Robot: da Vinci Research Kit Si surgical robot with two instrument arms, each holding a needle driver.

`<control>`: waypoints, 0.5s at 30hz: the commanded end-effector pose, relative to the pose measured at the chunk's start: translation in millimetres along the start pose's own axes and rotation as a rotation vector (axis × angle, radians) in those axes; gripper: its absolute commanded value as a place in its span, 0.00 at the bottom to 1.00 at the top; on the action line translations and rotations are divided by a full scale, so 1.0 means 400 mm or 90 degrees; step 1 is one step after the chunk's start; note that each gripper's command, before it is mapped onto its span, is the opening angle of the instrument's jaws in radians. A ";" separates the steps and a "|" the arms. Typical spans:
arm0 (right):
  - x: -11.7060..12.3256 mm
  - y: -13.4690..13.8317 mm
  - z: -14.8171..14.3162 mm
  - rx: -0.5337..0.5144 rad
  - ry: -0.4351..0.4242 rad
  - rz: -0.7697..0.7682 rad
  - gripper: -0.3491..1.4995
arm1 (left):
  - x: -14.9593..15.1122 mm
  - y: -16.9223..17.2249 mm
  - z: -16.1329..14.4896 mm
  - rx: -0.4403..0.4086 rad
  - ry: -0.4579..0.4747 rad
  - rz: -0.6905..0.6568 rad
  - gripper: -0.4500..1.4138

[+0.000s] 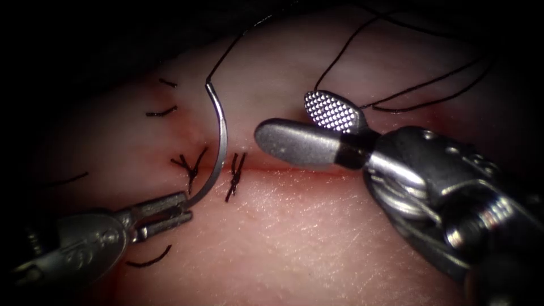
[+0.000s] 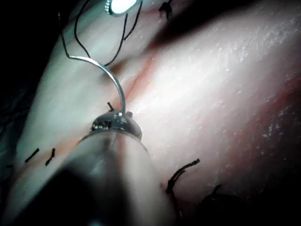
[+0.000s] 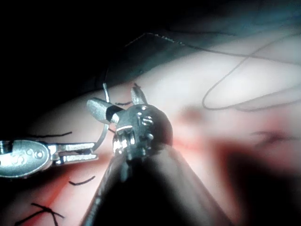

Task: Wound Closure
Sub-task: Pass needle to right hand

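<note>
Right tool [image 1: 294,127] looms large up front, jaws spread wide and holding nothing, hovering just over the cut [image 1: 317,170]. Left tool [image 1: 184,207] has its jaws clamped on the needle [image 1: 220,147] near its pointed end. That needle is a slim, bright steel curve, arcing clear above the tissue [image 1: 294,232], black thread [image 1: 229,48] trailing from its far end.

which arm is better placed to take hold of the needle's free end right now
Right, probably. The right tool hangs open and empty beside the needle, clear of the tissue. The left tool is shut on the needle's lower end, with the thread on the upper.
</note>
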 end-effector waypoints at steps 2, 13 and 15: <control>0.0010 -0.0028 0.0053 -0.001 0.006 0.000 0.95 | 0.0016 -0.0012 0.0016 0.011 0.010 0.010 0.00; -0.0014 -0.0046 0.0099 -0.019 -0.008 -0.028 0.95 | 0.0053 0.0015 0.0013 0.025 0.013 0.048 0.00; -0.0026 -0.0045 0.0113 -0.025 -0.015 -0.038 0.94 | 0.0062 0.0022 0.0009 0.030 0.017 0.056 0.00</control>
